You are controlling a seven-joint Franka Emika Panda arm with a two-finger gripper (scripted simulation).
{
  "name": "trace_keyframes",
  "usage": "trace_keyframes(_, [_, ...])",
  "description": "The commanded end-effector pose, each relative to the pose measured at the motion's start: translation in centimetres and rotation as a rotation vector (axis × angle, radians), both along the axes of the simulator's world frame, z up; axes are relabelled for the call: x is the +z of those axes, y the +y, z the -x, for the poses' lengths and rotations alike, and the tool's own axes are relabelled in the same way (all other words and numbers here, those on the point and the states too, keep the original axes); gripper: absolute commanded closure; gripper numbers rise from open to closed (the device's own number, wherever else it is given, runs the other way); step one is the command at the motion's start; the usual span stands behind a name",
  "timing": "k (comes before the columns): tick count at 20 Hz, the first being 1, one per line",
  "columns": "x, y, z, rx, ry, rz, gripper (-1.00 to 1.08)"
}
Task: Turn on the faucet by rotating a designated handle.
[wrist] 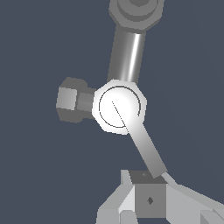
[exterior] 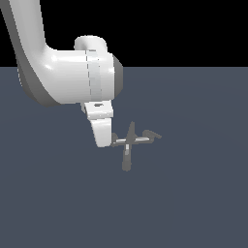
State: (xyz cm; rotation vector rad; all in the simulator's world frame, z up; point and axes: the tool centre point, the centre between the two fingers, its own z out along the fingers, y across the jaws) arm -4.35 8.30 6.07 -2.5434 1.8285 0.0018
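Note:
The faucet is a small grey cross on the floor, with its spout pointing toward the exterior camera and a spike upright. The handle is the short lever on the exterior view's left. My gripper hangs right beside its tip. In the wrist view the faucet's round hub is centred, and the flat bright handle runs from it to my gripper. The fingers show no gap and hold nothing; the handle's tip meets them. The spout points toward the exterior camera.
The longer lever with the raised dark tip lies on the exterior view's right and shows as a long grey bar in the wrist view. My white arm looms above the faucet. Flat dark blue floor lies all around.

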Motion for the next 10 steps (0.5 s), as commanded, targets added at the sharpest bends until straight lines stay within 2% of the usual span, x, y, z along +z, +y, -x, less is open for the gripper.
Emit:
trace_keyframes(1, [0.0,-1.7,0.4,-0.014,0.002,0.004,1.08])
trace_keyframes(6, [0.0,-4.1,1.4,-0.024,0.004,0.008,1.08])
trace_keyframes(7, [0.0,-4.1,1.4,-0.024,0.004,0.008,1.08])
trace_keyframes(8, [0.0,-1.0,1.6,0.027,0.003,-0.003,1.08])
trace_keyframes(10, [0.0,-2.5,1.2,0.015,0.004,-0.001,1.08])
